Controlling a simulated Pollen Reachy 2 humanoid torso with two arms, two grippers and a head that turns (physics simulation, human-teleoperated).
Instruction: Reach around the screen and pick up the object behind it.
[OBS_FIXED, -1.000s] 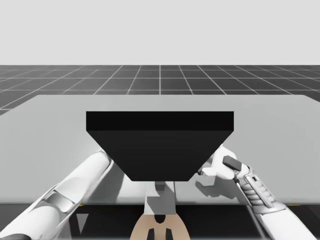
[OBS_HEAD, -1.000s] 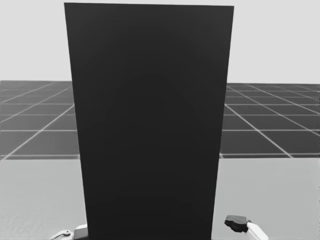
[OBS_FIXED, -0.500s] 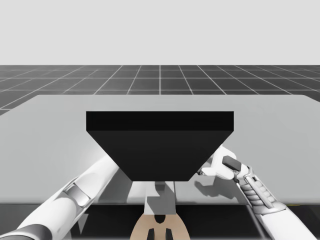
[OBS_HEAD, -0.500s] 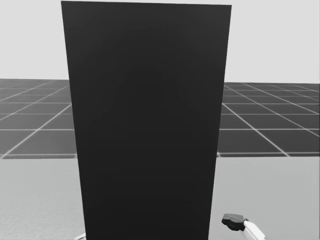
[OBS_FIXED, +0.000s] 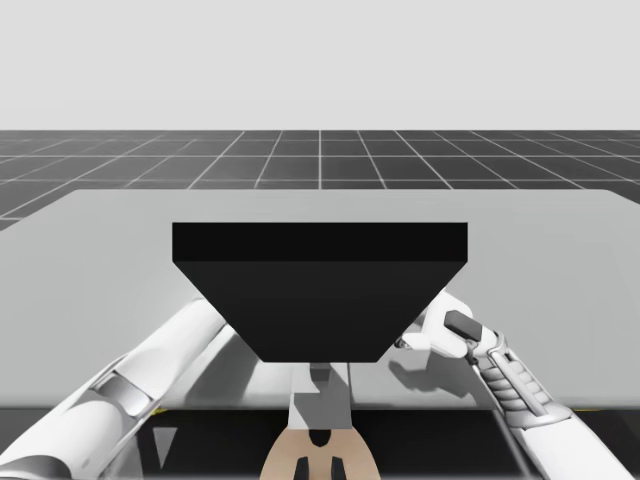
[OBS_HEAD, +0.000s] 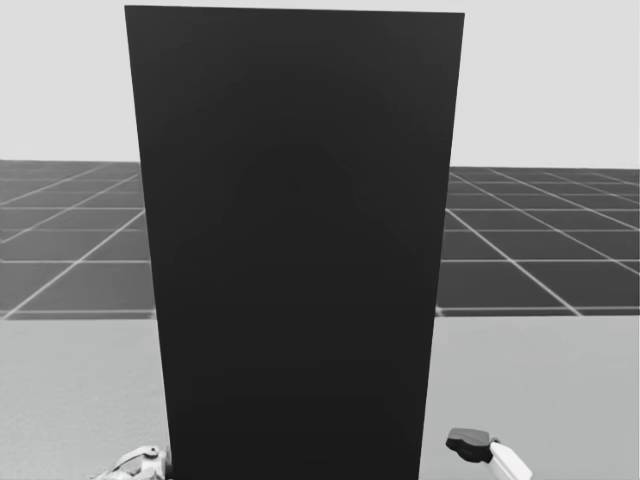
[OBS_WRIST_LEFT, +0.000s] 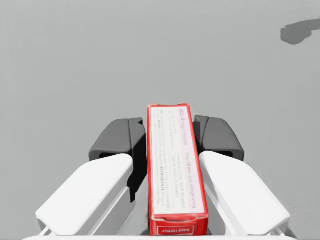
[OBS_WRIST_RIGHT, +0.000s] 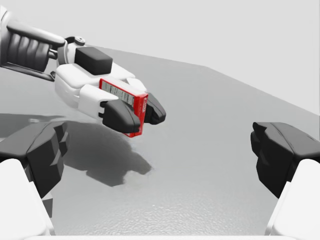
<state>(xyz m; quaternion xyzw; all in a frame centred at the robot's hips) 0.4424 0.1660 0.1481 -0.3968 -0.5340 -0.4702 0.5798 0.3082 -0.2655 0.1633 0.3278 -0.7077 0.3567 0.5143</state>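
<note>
The left arm (OBS_FIXED: 150, 370) has drawn back, and the left gripper (OBS_WRIST_LEFT: 167, 140) peeks out again beside the tall black flat screen (OBS_HEAD: 300, 250), mostly hidden. It clamps the small red cardboard box (OBS_WRIST_LEFT: 175, 170) above the grey table (OBS_FIXED: 100, 250). The right gripper (OBS_WRIST_RIGHT: 162, 150) has its fingers (OBS_WRIST_RIGHT: 282, 150) spread wide.

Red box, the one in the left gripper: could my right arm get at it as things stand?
Probably yes. In the right wrist view the red box is ahead of the open right gripper, with bare table between. But the left gripper is shut on it, covering its sides.
</note>
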